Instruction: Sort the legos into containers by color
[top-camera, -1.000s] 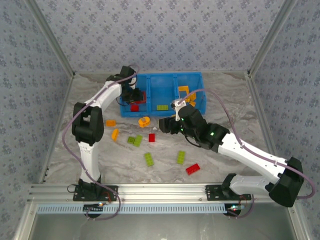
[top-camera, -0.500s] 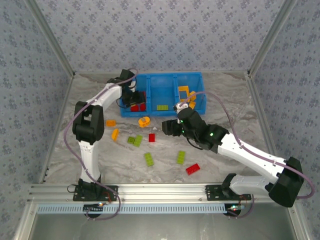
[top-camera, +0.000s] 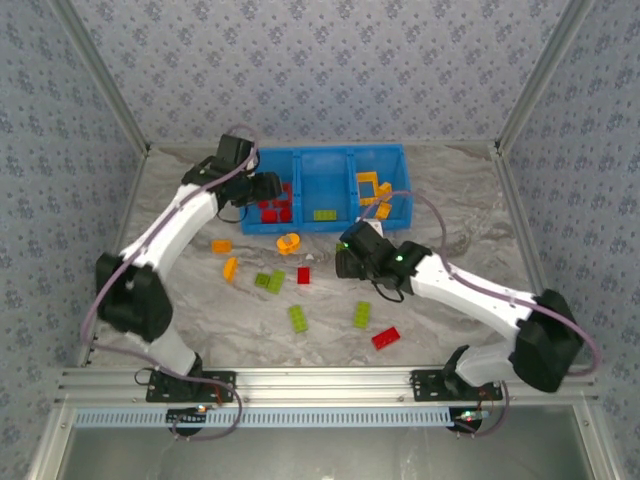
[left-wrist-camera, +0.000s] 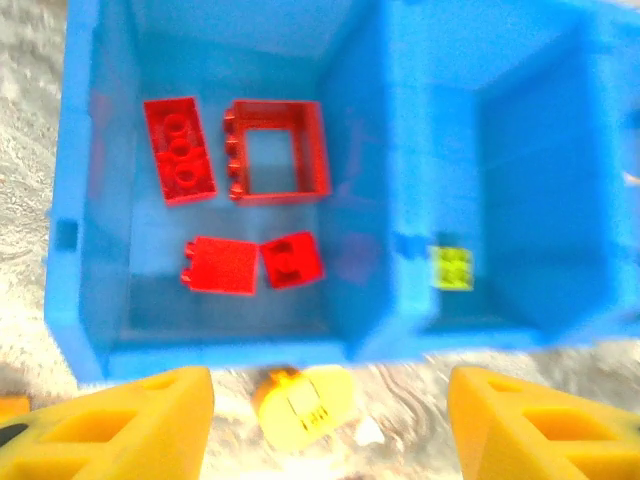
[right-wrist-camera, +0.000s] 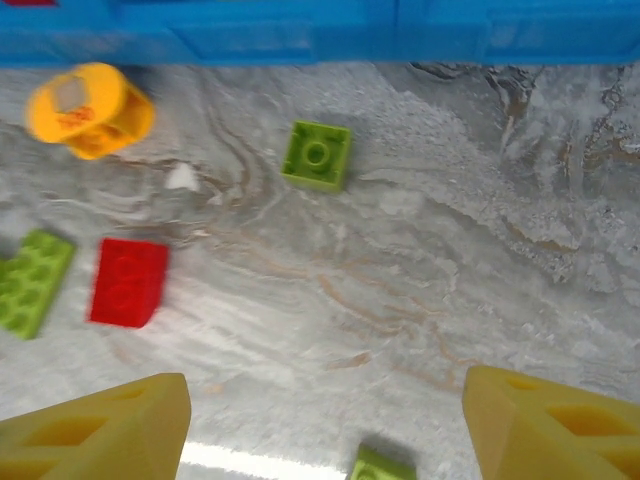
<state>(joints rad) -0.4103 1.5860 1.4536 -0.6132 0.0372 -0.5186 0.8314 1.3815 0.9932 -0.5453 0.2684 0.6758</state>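
I'm seeing left end effector (left-wrist-camera: 330, 395) hovering over blue tray (left-wrist-camera: 370, 200), fingers spread wide, gripping nothing; sitting above left compartment since red bricks (left-wrist-camera: 180, 165) are lying there. Lime brick (left-wrist-camera: 451, 268) lying in middle compartment, orange pieces (top-camera: 384, 210) in right one. Right end effector (right-wrist-camera: 325, 405) hanging open, empty, over tabletop (right-wrist-camera: 480, 230), facing small lime brick (right-wrist-camera: 316, 155), red brick (right-wrist-camera: 128, 282), orange round piece (right-wrist-camera: 90, 110). I'm judging it's lining up next pick; several bricks waiting unsorted on tabletop.
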